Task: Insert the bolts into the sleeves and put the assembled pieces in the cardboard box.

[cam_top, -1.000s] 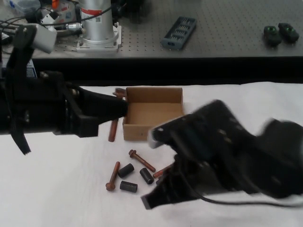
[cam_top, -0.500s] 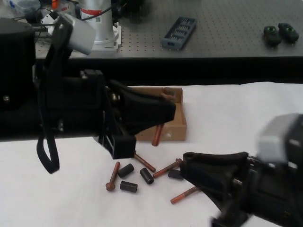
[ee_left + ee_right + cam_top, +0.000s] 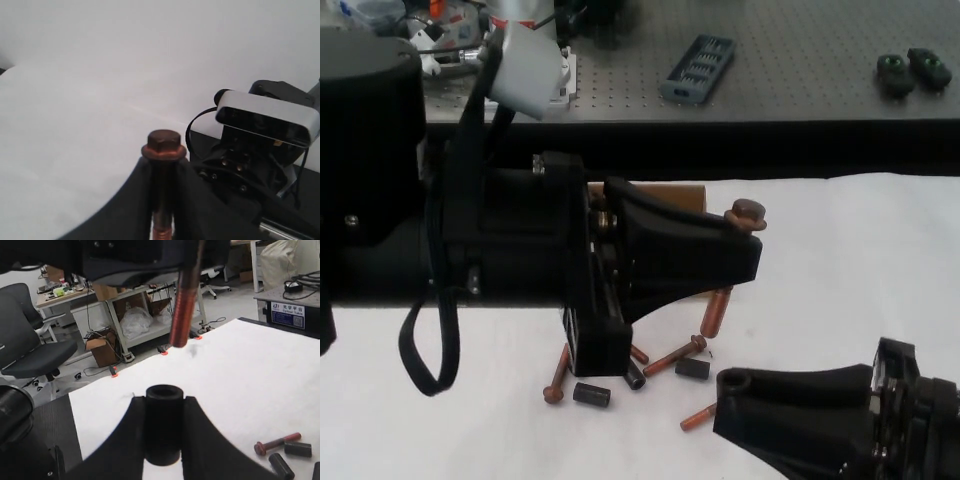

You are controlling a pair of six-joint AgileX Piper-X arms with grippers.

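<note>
My left gripper (image 3: pixel 162 172) is shut on a copper bolt (image 3: pixel 163 147), with the hex head sticking out past the fingers. In the high view this bolt (image 3: pixel 728 270) hangs tilted above the white cloth, held at the left gripper (image 3: pixel 740 250). My right gripper (image 3: pixel 163 412) is shut on a black sleeve (image 3: pixel 163 427) with its bore facing the bolt's threaded tip (image 3: pixel 181 315), a gap between them. The right gripper (image 3: pixel 732 385) sits low at the front right. The cardboard box (image 3: pixel 670 190) is mostly hidden behind the left arm.
Loose bolts (image 3: pixel 558 372) (image 3: pixel 672 357) (image 3: pixel 698 415) and black sleeves (image 3: pixel 591 394) (image 3: pixel 693 368) lie on the white cloth (image 3: pixel 840 260). On the far bench stand a silver post base (image 3: pixel 525 70), a blue rack (image 3: pixel 697 65) and dark green parts (image 3: pixel 913 70).
The left arm swung right and nearer the camera, carrying the bolt away from the box area. The right arm drew back to the lower right corner.
</note>
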